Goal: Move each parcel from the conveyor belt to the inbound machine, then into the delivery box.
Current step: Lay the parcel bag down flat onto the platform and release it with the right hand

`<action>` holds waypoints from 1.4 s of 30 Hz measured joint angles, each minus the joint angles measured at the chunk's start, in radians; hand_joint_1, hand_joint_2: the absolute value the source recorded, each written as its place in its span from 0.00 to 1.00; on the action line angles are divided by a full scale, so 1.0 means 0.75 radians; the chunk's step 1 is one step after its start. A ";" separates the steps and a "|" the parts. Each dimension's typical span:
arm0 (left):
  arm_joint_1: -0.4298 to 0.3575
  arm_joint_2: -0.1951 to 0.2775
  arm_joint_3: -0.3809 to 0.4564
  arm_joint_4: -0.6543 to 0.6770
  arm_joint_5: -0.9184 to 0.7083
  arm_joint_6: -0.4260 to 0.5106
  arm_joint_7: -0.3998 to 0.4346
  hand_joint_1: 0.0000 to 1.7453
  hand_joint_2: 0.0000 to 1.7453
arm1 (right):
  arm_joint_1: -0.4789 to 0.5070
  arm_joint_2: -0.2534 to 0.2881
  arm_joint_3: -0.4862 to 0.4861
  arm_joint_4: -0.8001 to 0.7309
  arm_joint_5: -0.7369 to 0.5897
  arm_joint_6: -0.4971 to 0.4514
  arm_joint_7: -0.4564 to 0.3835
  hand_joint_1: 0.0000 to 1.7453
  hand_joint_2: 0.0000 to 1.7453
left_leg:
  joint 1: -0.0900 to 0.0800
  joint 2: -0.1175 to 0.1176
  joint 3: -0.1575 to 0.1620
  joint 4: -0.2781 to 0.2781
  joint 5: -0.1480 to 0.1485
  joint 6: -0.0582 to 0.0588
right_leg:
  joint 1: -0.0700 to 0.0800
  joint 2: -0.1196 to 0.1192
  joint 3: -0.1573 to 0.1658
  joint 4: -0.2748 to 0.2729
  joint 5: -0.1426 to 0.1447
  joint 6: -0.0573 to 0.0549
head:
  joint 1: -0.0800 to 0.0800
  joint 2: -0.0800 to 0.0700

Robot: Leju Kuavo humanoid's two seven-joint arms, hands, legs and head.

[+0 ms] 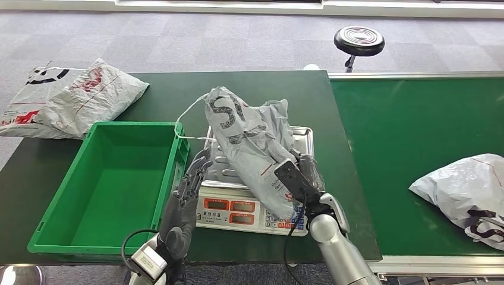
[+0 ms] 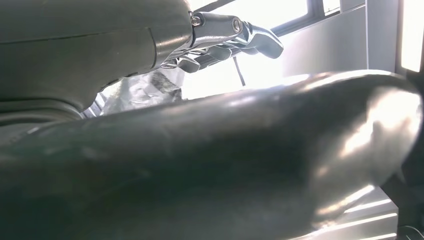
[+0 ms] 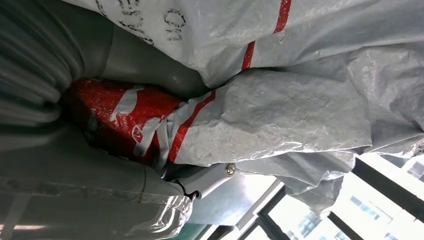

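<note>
Held above the scale: crumpled grey plastic mailer parcel (image 1: 252,142), soft and slippery.
My right hand (image 1: 302,178) grips its near end; left hand (image 1: 189,189) spread, empty; support underneath advised.

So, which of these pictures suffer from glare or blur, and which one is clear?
Head view: evenly lit and sharp, the grey parcel above the scale reads clearly. Left wrist view: strong backlight from windows, the left hand dark, the foreground blurred. Right wrist view: parcel sharp, windows overexposed.
</note>
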 joint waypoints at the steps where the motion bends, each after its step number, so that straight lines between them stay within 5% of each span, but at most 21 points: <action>1: 0.000 0.001 0.000 0.000 0.000 0.000 0.000 0.00 0.00 | -0.004 0.000 0.002 0.011 0.001 0.001 0.003 1.00 1.00 | 0.000 0.000 0.000 0.000 0.000 0.000 | 0.000 0.000 0.000 0.000 0.000 0.000 | 0.000 0.000; 42: 0.001 0.006 0.000 0.000 0.000 0.002 0.000 0.00 0.00 | -0.036 0.000 0.013 0.087 0.002 0.001 0.009 1.00 1.00 | 0.000 0.000 0.002 0.000 0.001 0.000 | 0.000 0.000 0.002 0.000 0.000 0.000 | 0.000 0.000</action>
